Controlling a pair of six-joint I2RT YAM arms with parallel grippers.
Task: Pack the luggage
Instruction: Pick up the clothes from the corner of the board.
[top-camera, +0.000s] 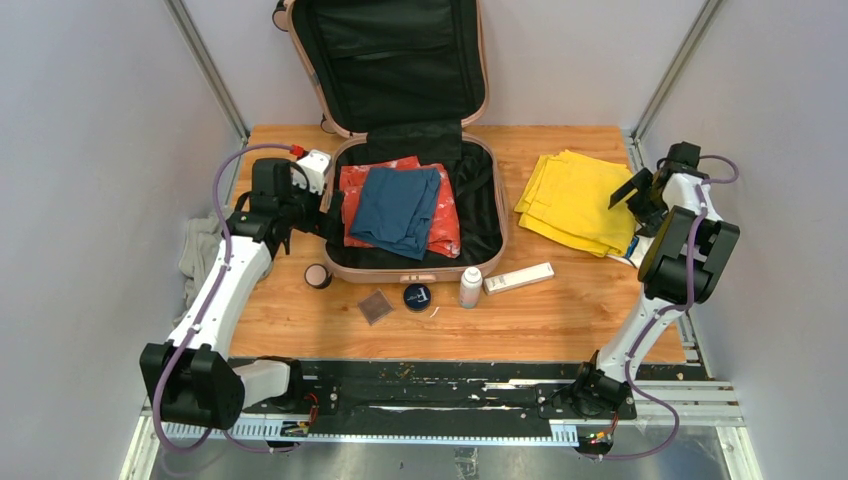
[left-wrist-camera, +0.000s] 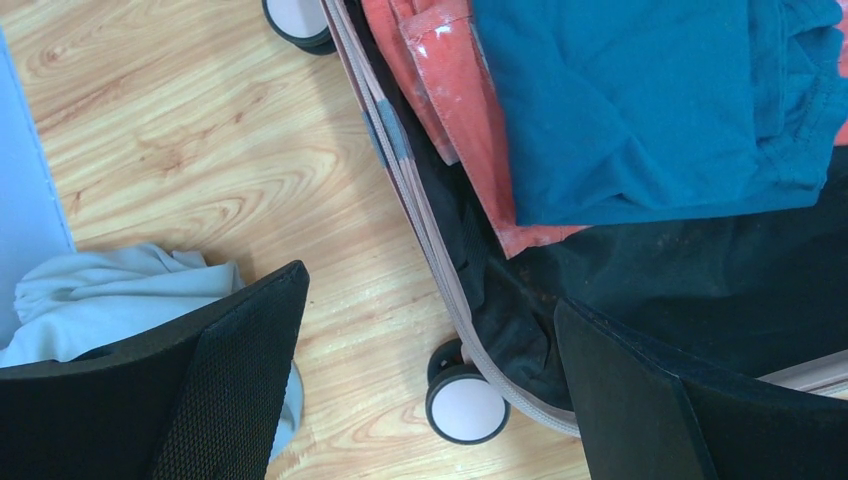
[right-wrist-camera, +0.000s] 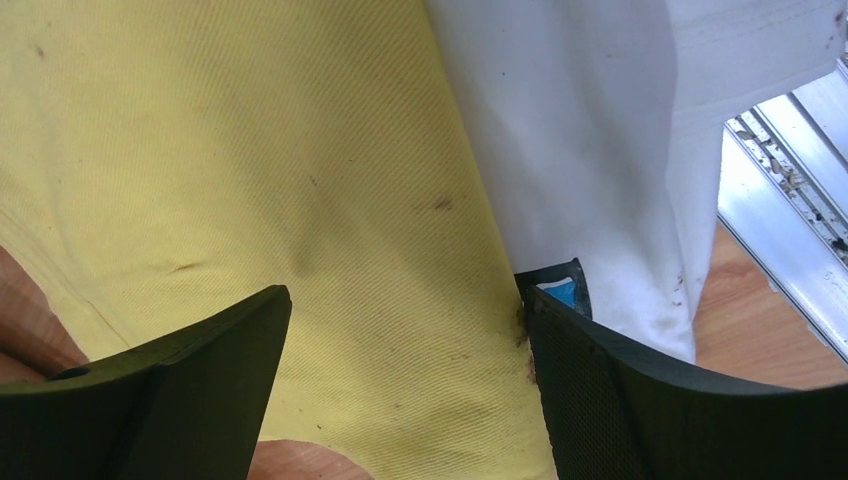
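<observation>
The pale pink luggage (top-camera: 400, 271) lies open at the back middle of the table, its lid (top-camera: 390, 60) standing upright. A red garment (top-camera: 447, 218) and a folded blue garment (top-camera: 398, 208) lie inside. My left gripper (top-camera: 325, 210) is open and empty, straddling the luggage's left rim (left-wrist-camera: 420, 220) above a spinner wheel (left-wrist-camera: 466, 408); the blue garment (left-wrist-camera: 640, 100) and the red one (left-wrist-camera: 470, 110) show beyond it. My right gripper (top-camera: 632, 195) is open over the right edge of a folded yellow cloth (top-camera: 578, 200), which covers the left and middle of the right wrist view (right-wrist-camera: 250, 150).
A grey cloth (top-camera: 200, 255) lies at the table's left edge. In front of the luggage lie a round compact (top-camera: 317, 276), a dark square (top-camera: 376, 306), a blue tin (top-camera: 417, 296), a white bottle (top-camera: 470, 287) and a white box (top-camera: 519, 278). A white cloth (right-wrist-camera: 590, 130) lies beside the yellow one.
</observation>
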